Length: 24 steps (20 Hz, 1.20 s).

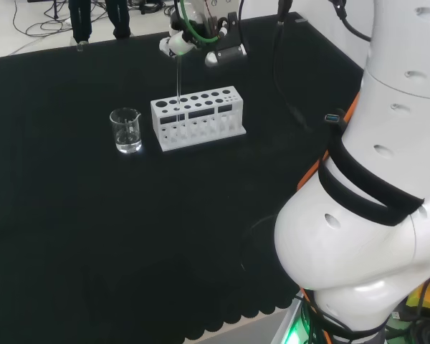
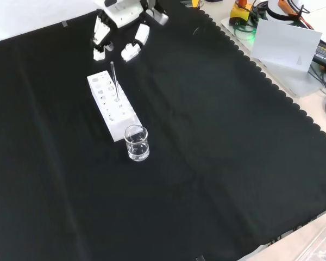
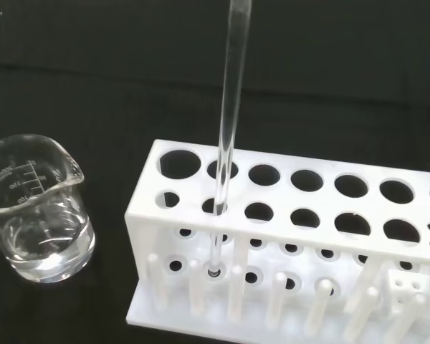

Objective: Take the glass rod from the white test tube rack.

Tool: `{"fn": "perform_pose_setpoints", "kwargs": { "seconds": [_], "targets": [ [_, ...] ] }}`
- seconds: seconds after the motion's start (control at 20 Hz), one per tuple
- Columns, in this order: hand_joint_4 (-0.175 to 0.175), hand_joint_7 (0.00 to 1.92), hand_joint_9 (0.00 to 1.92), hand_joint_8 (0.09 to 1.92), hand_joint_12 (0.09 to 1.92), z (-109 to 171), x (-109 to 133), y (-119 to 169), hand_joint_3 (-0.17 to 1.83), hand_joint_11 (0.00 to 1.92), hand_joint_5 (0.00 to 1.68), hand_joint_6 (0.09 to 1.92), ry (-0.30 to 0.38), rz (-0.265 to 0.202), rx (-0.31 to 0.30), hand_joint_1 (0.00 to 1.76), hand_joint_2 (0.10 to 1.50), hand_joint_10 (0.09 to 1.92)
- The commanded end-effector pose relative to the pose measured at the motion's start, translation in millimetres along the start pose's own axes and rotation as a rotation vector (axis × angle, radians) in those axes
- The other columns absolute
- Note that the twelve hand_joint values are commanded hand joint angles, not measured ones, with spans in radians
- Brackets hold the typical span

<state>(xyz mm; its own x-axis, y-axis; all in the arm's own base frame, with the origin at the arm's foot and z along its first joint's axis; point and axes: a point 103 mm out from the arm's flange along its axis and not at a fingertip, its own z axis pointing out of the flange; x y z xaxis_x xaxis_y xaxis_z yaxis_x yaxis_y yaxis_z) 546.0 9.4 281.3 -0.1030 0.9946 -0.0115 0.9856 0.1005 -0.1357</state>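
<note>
Head view: white test tube rack [image 1: 197, 117] stands on the black cloth [image 1: 93, 236], with a clear glass beaker [image 1: 126, 130] just beside its left end. The glass rod [image 1: 178, 86] stands upright in a hole near the rack's left end. The hand [image 1: 190, 39] is above the rack with its fingers at the rod's top; whether they pinch it, cannot tell.

Front view: hand [image 2: 119, 32] hangs beyond the rack's [image 2: 112, 106] far end, fingers pointing down and spread. Rod [image 2: 113, 76] rises from the rack, its top just below the fingertips. Beaker [image 2: 136, 143] at the rack's near end.

Wrist view: rod [image 3: 229, 115] passes down through a front-row hole of the rack [image 3: 287, 244], lower end still inside. Beaker [image 3: 36, 208] holds a little clear liquid.
</note>
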Motion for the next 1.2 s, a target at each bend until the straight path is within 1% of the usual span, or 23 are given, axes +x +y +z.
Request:
{"fn": "perform_pose_setpoints", "kwargs": {
  "seconds": [0.05, 0.35, 0.55, 0.7, 0.85, 0.9, 1.0, 1.2],
  "targets": [
    [-0.175, 0.74, 1.06, 0.94, 1.18, 8, -10, 10, 0.45, 0.99, 0.35, 0.67, 0.002, -0.005, 0.003, 0.48, 0.98, 0.79],
    [-0.175, 0.77, 1.12, 0.95, 1.17, 22, -13, 13, 0.46, 1.09, 0.34, 0.74, 0.004, -0.004, 0.026, 0.48, 0.97, 0.83],
    [-0.175, 0.78, 1.21, 0.96, 1.15, 29, -10, 11, 0.46, 1.22, 0.33, 0.77, -0.008, -0.003, 0.042, 0.49, 0.96, 0.89],
    [-0.175, 0.78, 1.25, 0.97, 1.13, 31, -5, 10, 0.46, 1.31, 0.33, 0.79, -0.020, -0.007, 0.034, 0.52, 0.95, 0.93],
    [-0.175, 0.78, 1.30, 0.98, 1.04, 33, -1, 10, 0.46, 1.45, 0.34, 0.80, -0.018, -0.015, 0.038, 0.66, 0.91, 0.93],
    [-0.175, 0.79, 1.32, 0.99, 1.01, 34, 1, 10, 0.47, 1.49, 0.34, 0.81, -0.009, -0.019, 0.041, 0.70, 0.90, 0.92],
    [-0.175, 0.80, 1.35, 1.00, 0.94, 35, 4, 10, 0.48, 1.58, 0.35, 0.81, -0.001, -0.035, 0.039, 0.78, 0.87, 0.89],
    [-0.175, 0.83, 1.42, 1.00, 0.87, 36, 8, 12, 0.53, 1.67, 0.41, 0.83, 0.009, -0.051, 0.038, 0.89, 0.83, 0.84]
  ]
}}
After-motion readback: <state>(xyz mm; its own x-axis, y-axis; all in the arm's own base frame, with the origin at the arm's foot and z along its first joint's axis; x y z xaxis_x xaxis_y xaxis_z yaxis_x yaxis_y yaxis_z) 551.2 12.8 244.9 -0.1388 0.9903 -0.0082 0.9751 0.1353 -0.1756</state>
